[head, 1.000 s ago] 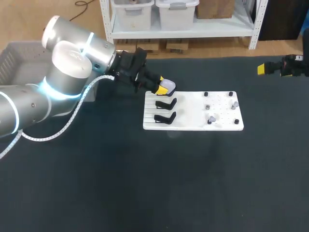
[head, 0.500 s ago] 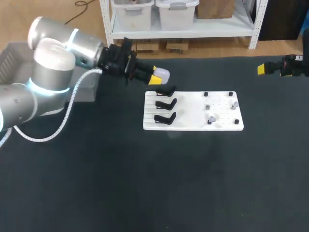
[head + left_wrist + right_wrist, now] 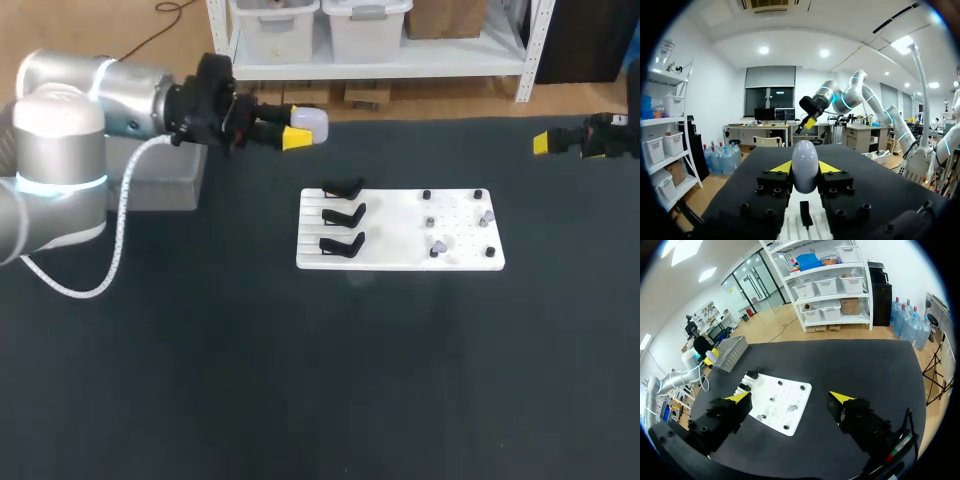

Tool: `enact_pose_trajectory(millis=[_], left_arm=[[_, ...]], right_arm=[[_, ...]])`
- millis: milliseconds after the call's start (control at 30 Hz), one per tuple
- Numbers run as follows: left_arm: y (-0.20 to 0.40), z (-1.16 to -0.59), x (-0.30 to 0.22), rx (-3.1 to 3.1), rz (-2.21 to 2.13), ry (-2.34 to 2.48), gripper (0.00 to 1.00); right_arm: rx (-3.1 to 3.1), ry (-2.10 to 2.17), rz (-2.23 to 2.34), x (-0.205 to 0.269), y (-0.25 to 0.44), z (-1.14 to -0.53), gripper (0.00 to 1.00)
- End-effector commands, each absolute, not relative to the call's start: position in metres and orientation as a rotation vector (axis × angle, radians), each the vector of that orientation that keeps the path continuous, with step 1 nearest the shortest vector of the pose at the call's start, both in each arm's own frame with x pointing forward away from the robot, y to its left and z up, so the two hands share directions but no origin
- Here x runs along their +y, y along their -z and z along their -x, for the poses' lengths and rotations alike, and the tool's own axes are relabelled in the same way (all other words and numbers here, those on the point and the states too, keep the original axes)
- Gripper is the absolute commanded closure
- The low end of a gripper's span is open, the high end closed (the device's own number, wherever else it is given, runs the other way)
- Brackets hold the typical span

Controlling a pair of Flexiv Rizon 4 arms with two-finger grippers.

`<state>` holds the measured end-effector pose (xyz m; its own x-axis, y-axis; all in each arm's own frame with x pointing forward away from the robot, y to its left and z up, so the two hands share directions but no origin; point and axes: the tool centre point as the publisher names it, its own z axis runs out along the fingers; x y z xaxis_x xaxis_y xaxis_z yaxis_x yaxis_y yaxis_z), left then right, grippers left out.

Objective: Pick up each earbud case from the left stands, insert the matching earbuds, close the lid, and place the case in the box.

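Left gripper (image 3: 297,129) grips the white case (image 3: 312,122) from both sides, above the worktop (image 3: 300,380), far-left of the board (image 3: 400,258). Right gripper (image 3: 541,143), far right, stands wide open and empty. Small pieces on the board's right half are probably earbuds (image 3: 437,245).

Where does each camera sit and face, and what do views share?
Head view: above and behind, looking down on the table; left arm at left, right gripper far right.
Left wrist view: on that wrist, facing along the left gripper, shut on the earbud case.
Right wrist view: on that wrist, facing down past the open right gripper.
Shared: all three show the white board.
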<state>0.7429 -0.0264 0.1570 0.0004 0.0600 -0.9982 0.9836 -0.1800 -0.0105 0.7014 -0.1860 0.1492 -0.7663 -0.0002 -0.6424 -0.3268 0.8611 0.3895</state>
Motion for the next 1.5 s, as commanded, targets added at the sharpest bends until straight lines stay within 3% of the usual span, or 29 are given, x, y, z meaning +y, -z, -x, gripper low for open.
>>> enact_pose_trajectory(millis=[33, 933, 1500], left_arm=[[-0.167, -0.706, -0.013, 1.237, -1.267, 1.192, 1.0], [-0.167, -0.698, -0.022, 1.226, -1.293, 1.209, 1.0], [-0.156, -0.689, -0.046, 1.198, -1.286, 1.275, 1.0]], right_arm=[[2.372, -0.646, 0.236, -0.186, -0.149, -0.701, 0.0], [2.372, -0.646, 0.236, -0.186, -0.149, -0.701, 0.0], [2.343, -0.684, 0.495, -0.092, -0.175, -0.652, 0.0]])
